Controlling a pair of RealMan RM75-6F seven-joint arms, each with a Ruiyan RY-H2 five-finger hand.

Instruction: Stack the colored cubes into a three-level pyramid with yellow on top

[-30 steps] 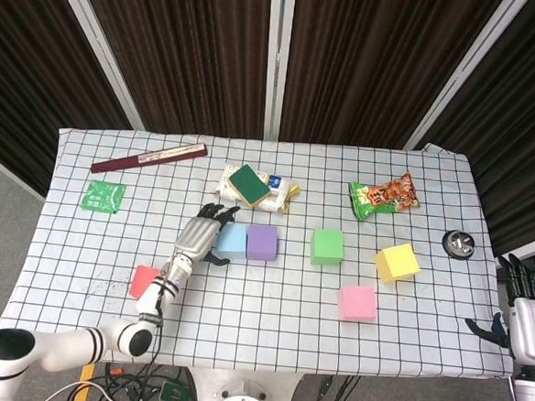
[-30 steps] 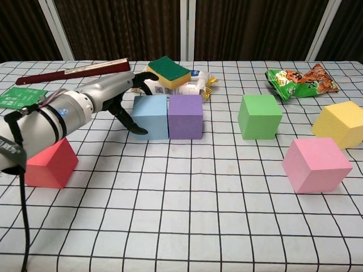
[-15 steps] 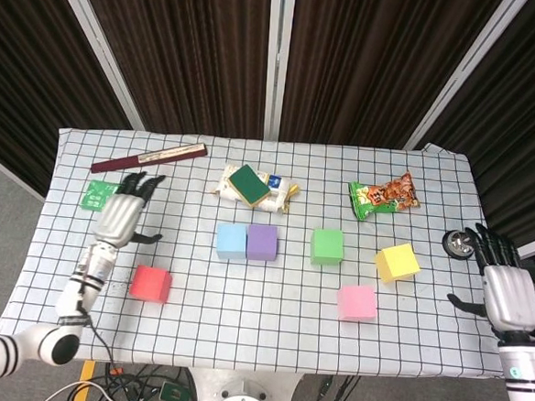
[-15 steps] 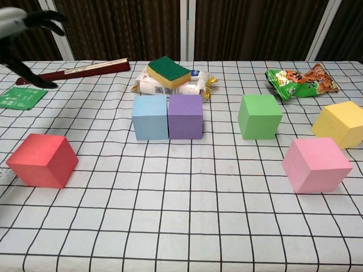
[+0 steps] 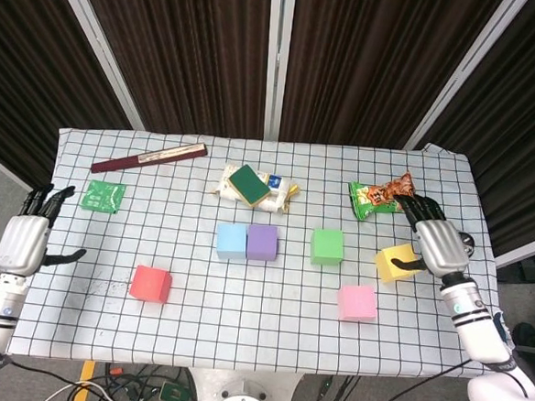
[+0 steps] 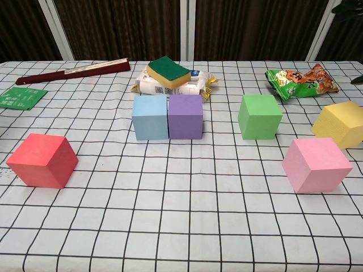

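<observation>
Yellow cube (image 5: 396, 262) sits on the table (image 5: 270, 302) right of the green cube (image 5: 327, 245), nothing stacked on it. Right hand (image 5: 434, 242) hovers just over the yellow cube's right edge, fingers spread, holding nothing. Left hand (image 5: 23, 238) is far left of the green cube, off the table edge, fingers apart and empty. Blue cube (image 5: 232, 241) and purple cube (image 5: 262, 241) touch side by side, left of green. Pink cube (image 5: 357, 302) front-right of green, red cube (image 5: 151, 283) far front-left.
</observation>
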